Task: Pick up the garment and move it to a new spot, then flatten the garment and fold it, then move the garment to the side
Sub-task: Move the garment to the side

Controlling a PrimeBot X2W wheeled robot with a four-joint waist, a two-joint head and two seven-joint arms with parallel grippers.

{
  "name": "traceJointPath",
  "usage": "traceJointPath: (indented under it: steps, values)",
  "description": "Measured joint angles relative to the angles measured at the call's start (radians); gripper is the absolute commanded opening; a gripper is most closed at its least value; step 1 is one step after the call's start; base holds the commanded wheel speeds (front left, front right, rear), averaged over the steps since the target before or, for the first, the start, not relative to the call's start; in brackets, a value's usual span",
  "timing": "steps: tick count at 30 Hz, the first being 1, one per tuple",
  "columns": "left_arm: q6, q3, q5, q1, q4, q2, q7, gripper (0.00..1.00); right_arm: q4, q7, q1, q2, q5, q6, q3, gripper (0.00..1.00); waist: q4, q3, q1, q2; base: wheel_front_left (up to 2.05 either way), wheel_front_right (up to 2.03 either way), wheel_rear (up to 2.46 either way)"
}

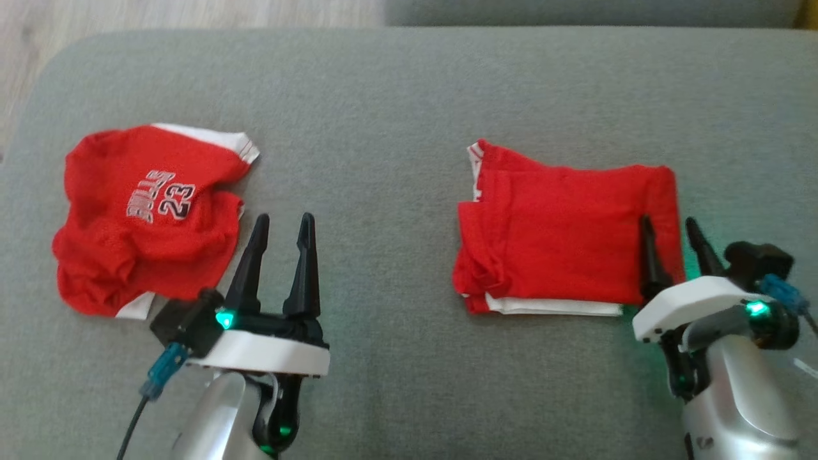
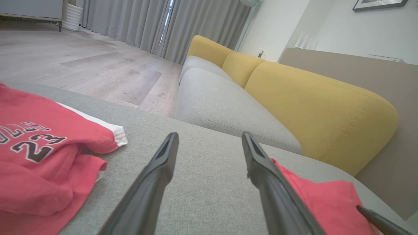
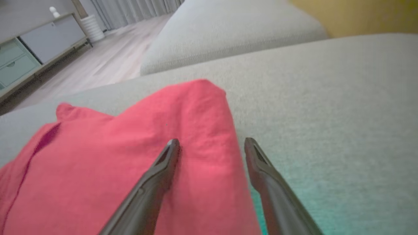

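The folded garment point(image 1: 562, 236) is located right of centre, its right edge straddled by the parted right gripper point(image 1: 668, 222). The left gripper point(image 1: 284, 219), also parted, is positioned beside the crumpled garment point(image 1: 147, 217) at left.

A home living room is indicated. A long sofa point(image 2: 225, 107) with grey seats and yellow back cushions point(image 2: 316, 107) is seen beyond the far edge of a grey upholstered surface point(image 1: 383, 96). Pale wood-look flooring point(image 2: 81, 65) is laid, floor-length grey curtains point(image 2: 137, 23) are hung, a framed picture point(image 2: 378, 4) is mounted on a white wall point(image 2: 343, 29), and a low sideboard point(image 3: 32, 45) with drawers is placed beside the floor's edge.
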Motion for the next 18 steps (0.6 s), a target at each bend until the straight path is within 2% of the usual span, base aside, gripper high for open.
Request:
traceJointPath:
  steps: [6, 10, 11, 12, 18]
  values:
    - [0.0, -0.004, -0.01, -0.026, -0.01, 0.0, 0.0, 1.0, 0.125, 0.024, -0.048, -0.003, 0.0, 0.0, 0.005, 1.0, 0.029, 0.033, 0.0, 0.0, 0.0, 0.0, 0.0]
    - [0.0, -0.003, -0.01, -0.031, -0.018, 0.0, 0.0, 1.0, 0.188, 0.024, -0.102, -0.013, 0.001, 0.0, 0.024, 1.0, 0.024, 0.035, 0.0, 0.0, 0.0, 0.0, 0.0]
    - [0.0, -0.003, -0.01, -0.031, -0.021, 0.0, 0.0, 1.0, 0.198, 0.024, -0.107, -0.014, 0.003, 0.0, 0.029, 0.65, 0.02, 0.034, 0.0, 0.0, 0.0, 0.0, 0.0]
    - [0.0, -0.003, -0.01, -0.031, -0.025, 0.0, 0.0, 1.0, 0.207, 0.021, -0.112, -0.014, 0.003, 0.0, 0.032, 0.0, 0.015, 0.032, 0.0, 0.0, 0.0, 0.0, 0.0]
    - [0.0, -0.002, -0.004, -0.03, -0.044, 0.0, 0.0, 1.0, 0.245, -0.026, -0.123, -0.006, -0.032, 0.0, 0.047, 0.0, -0.028, 0.012, 0.0, 0.0, 0.0, 0.0, 0.0]
